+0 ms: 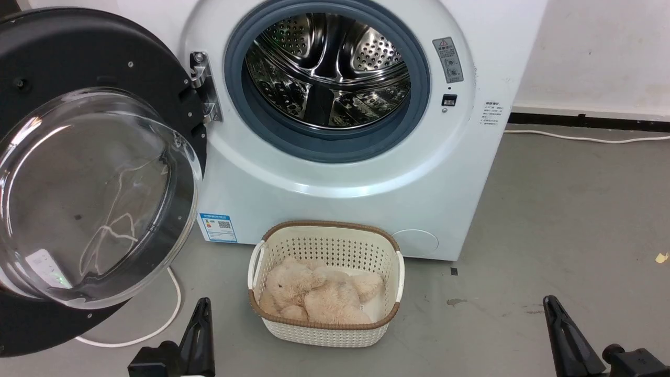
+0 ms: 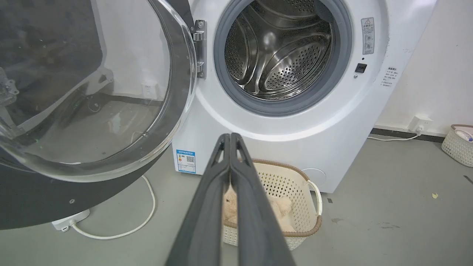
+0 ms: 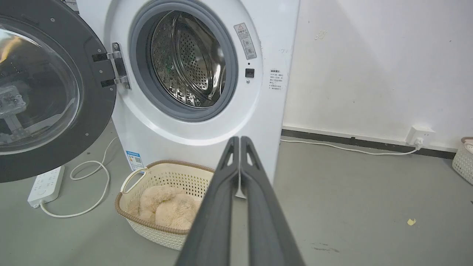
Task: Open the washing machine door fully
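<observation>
The washing machine [image 1: 419, 173] [image 2: 332, 122] [image 3: 258, 122] is white, with its steel drum [image 1: 327, 68] bare inside the grey gasket. The washing machine door [image 1: 78, 68] [image 2: 33, 199] [image 3: 88, 122] hangs swung wide to the left on its hinge [image 1: 201, 86], its clear glass bowl [image 1: 89, 199] bulging toward me. My left gripper [image 1: 201, 306] [image 2: 230, 137] is shut and holds nothing, low in front of the machine, below the door's edge. My right gripper [image 1: 549, 303] [image 3: 239, 140] is shut too, empty, at the lower right, well apart from the door.
A cream basket [image 1: 324, 335] [image 2: 310, 221] [image 3: 147, 229] with a beige plush toy [image 1: 319, 296] stands on the grey floor before the machine. A white power strip [image 3: 46, 184] and its cable [image 1: 157, 324] lie under the door. A second basket [image 2: 458, 146] stands at the far right wall.
</observation>
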### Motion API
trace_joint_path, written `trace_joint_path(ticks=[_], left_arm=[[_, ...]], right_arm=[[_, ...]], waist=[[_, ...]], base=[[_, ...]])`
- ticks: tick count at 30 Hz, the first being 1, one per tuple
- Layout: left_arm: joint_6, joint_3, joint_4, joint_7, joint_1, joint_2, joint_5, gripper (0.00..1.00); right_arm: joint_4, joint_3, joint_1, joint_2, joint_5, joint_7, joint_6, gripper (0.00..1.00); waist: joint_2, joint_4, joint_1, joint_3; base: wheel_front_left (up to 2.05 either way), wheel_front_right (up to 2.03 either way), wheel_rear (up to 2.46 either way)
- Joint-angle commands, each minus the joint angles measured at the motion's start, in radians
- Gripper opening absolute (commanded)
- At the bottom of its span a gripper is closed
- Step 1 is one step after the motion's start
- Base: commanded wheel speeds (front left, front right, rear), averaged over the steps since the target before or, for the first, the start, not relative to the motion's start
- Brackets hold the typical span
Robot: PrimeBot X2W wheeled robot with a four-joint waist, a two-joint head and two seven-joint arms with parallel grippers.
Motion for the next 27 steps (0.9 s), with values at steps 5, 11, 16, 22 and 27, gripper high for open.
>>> trace_joint_path(ticks=[5, 11, 16, 22, 27], left_arm=[[-0.012, 0.013, -0.004, 0.013, -0.005, -0.008, 0.018, 0.0], [-0.022, 0.024, -0.007, 0.025, -0.009, -0.016, 0.034, 0.0], [-0.03, 0.033, -0.01, 0.036, -0.012, -0.022, 0.047, 0.0], [-0.04, 0.044, -0.014, 0.048, -0.016, -0.03, 0.063, 0.0], [-0.048, 0.054, -0.017, 0.058, -0.02, -0.037, 0.076, 0.0]], right_arm=[[-0.001, 0.004, -0.009, 0.0, -0.002, 0.014, 0.0, 0.0], [-0.001, 0.008, -0.016, 0.0, -0.004, 0.026, 0.0, 0.0], [-0.002, 0.011, -0.022, 0.0, -0.006, 0.036, 0.0, 0.0], [-0.003, 0.014, -0.03, 0.0, -0.008, 0.049, 0.0, 0.0], [-0.003, 0.017, -0.036, 0.001, -0.009, 0.059, 0.0, 0.0]], waist=[[0.0, -0.002, 0.0, 0.002], [0.0, -0.004, 0.0, 0.004], [0.0, -0.006, 0.0, 0.006], [0.0, -0.009, 0.0, 0.008], [0.0, -0.01, 0.0, 0.009]], base=[[0.0, 0.0, 0.0], [0.0, 0.0, 0.0], [0.0, 0.0, 0.0], [0.0, 0.0, 0.0], [0.0, 0.0, 0.0]])
